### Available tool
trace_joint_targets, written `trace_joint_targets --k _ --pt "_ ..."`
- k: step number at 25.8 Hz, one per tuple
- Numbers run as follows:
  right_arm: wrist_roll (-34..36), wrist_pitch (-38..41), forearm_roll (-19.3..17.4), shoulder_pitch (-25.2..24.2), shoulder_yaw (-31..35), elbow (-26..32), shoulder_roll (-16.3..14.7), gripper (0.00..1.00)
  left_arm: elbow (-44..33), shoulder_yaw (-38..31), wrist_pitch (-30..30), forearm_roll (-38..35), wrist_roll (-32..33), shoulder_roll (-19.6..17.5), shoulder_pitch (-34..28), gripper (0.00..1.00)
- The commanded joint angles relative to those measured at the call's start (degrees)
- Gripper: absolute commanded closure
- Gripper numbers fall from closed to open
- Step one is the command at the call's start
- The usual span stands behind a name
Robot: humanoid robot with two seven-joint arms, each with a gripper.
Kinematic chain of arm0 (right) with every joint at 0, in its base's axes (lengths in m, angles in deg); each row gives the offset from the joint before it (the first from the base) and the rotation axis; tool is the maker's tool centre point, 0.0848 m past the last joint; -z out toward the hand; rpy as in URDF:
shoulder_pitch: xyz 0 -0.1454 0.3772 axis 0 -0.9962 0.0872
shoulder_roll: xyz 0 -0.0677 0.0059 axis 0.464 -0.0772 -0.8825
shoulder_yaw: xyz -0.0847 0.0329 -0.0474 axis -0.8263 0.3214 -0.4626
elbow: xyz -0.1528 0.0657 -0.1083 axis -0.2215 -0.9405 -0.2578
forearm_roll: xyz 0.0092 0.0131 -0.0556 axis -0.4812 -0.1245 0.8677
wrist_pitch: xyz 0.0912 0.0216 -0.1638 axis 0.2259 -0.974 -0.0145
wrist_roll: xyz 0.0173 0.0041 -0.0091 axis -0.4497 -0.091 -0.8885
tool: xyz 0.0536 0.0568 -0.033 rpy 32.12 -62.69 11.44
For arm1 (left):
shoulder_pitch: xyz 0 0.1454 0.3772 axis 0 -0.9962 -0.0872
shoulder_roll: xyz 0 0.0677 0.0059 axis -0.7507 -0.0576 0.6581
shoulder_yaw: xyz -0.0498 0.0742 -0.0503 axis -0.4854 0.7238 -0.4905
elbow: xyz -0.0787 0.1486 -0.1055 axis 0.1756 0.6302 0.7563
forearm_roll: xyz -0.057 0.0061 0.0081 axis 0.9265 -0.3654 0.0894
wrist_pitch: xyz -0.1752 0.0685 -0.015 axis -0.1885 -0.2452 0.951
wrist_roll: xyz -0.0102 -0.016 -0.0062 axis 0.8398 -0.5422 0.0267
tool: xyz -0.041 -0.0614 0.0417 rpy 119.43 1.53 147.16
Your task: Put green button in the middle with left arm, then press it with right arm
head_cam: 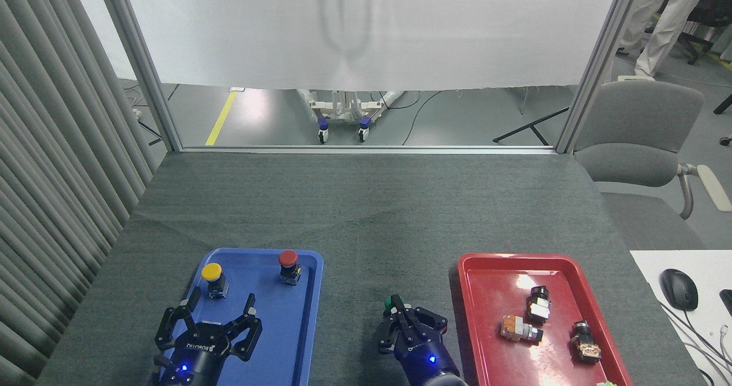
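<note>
Domed green push-button (392,301) peeking out just beyond right black end effector (407,324), fingers bunched together over it; blue tray (306,294) and red tray (474,294) flanking; left end effector (209,323) spread.

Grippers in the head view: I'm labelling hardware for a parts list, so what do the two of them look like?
The left gripper and the right gripper look alike: black, multi-fingered, with jointed linkage fingers on a blocky palm. White Robotiq lettering shows on each palm, clearest on the left one. A small blue light glows at each wrist. No loose cables are visible.
</note>
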State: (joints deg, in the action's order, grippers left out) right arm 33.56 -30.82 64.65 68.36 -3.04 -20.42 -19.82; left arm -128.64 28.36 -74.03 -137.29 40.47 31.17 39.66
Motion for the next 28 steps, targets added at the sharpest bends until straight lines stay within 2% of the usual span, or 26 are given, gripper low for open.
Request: trace_joint_targets --k 1,8,9,11,12,13,14,15,18,23,25,28 --pt "-3.2 -0.8 0.0 0.0 0.0 -0.5 0.0 1.00 -0.3 -0.1 -0.2 0.1 0.3 0.0 0.0 0.00" --pt "-1.3 -1.1 -1.8 -0.3 0.0 6.0 0.0 1.00 -0.2 -0.1 -0.2 0.2 0.5 -0.2 -0.3 0.00" --pt "-0.8 -1.1 -1.9 -0.5 0.0 6.7 -0.2 0.96 -0.2 -0.1 -0.2 0.2 0.5 -0.2 -0.3 0.00" --pt "0.6 -1.0 -2.9 -1.2 0.5 8.4 -0.5 0.77 -0.1 -0.1 -0.2 0.2 0.5 -0.3 -0.4 0.00" --pt "1.2 -0.9 -3.7 -1.6 0.9 9.3 -0.8 0.59 -0.2 -0.1 -0.2 0.2 0.5 -0.2 -0.4 0.00" --pt "2.1 -1.0 -4.4 -2.3 1.5 10.0 -1.4 0.33 -0.2 -0.1 -0.2 0.2 0.5 -0.2 -0.4 0.00" --pt "3.1 -0.9 -5.3 -3.0 3.3 11.1 -2.4 0.13 -0.2 -0.1 -0.2 0.2 0.5 -0.1 -0.4 0.00" --pt "4.0 -0.7 -5.9 -4.0 5.4 12.3 -3.0 0.03 -0.2 -0.1 -0.2 0.2 0.4 0.1 -0.4 0.00" --pt "5.4 0.9 -6.2 -8.2 11.0 16.9 -3.8 0.00 -0.3 -0.2 -0.1 0.1 0.5 0.3 -0.7 0.00" --pt "5.1 4.9 -6.4 -13.7 18.9 22.5 -7.3 0.00 -0.4 -0.2 -0.1 0.1 0.5 0.5 -0.5 0.00" --pt "5.1 4.8 -7.6 -15.4 20.1 23.3 -7.7 0.00 -0.4 -0.2 -0.1 0.1 0.6 0.8 -0.4 0.00" --pt "4.9 4.7 -11.6 -17.3 20.5 23.7 -8.1 0.00 -0.4 -0.2 -0.2 0.1 0.7 0.9 -0.2 0.00"
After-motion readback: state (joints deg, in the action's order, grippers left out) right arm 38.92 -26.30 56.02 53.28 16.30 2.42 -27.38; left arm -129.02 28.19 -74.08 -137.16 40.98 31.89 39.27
